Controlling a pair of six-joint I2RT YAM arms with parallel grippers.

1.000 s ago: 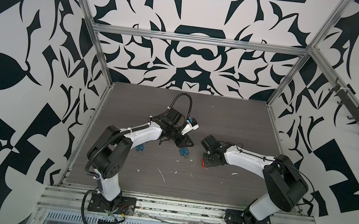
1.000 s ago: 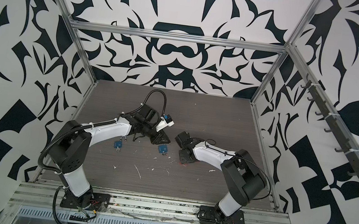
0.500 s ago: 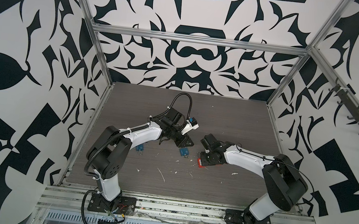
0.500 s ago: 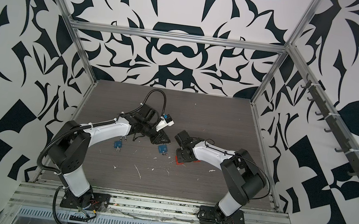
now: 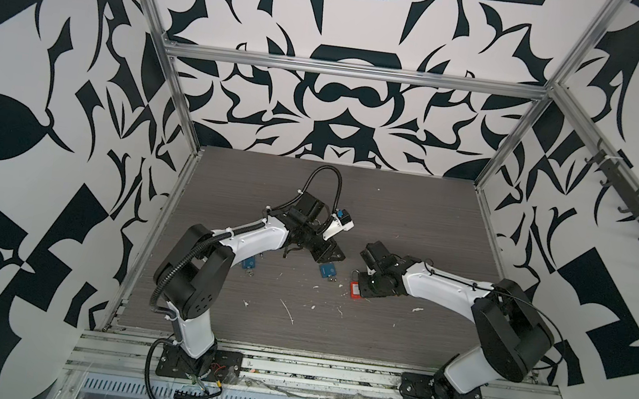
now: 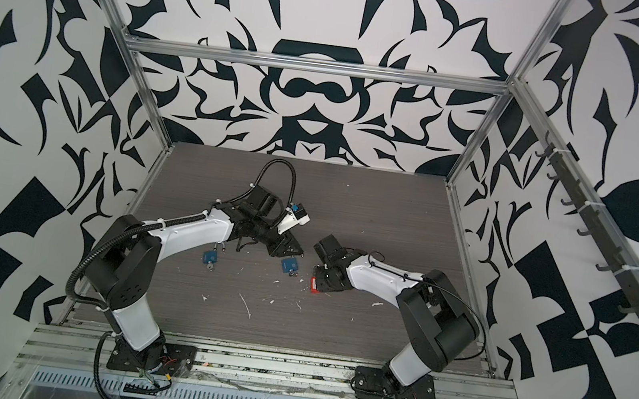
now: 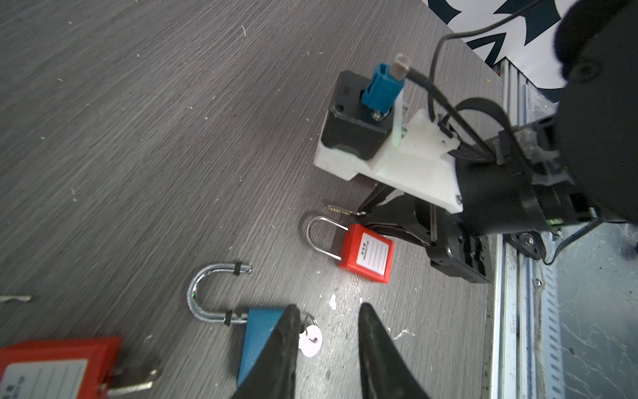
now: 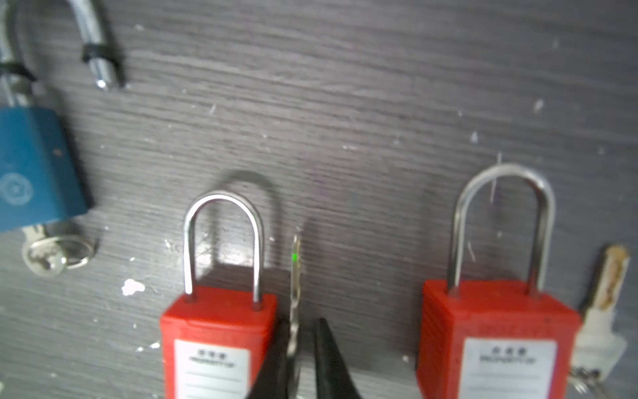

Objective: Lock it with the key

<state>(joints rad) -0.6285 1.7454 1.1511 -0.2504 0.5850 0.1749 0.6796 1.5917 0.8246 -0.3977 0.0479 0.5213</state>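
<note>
A red padlock lies flat on the table with its shackle seated. A silver key stands edge-on right beside the padlock's body. My right gripper is open a little: the key leans on one finger and a gap shows to the other. In both top views this red padlock lies by the right gripper. My left gripper hangs open over a blue padlock with nothing gripped. The blue padlock's shackle is open.
A second red padlock lies close by with a key beside it. Another blue padlock rests under the left arm. White flecks dot the table. Its front rail runs along the edge by the arm bases.
The right gripper has shifted slightly, and more of the red padlock now shows beside it. Its jaws have parted from the key. The left arm has not moved.
</note>
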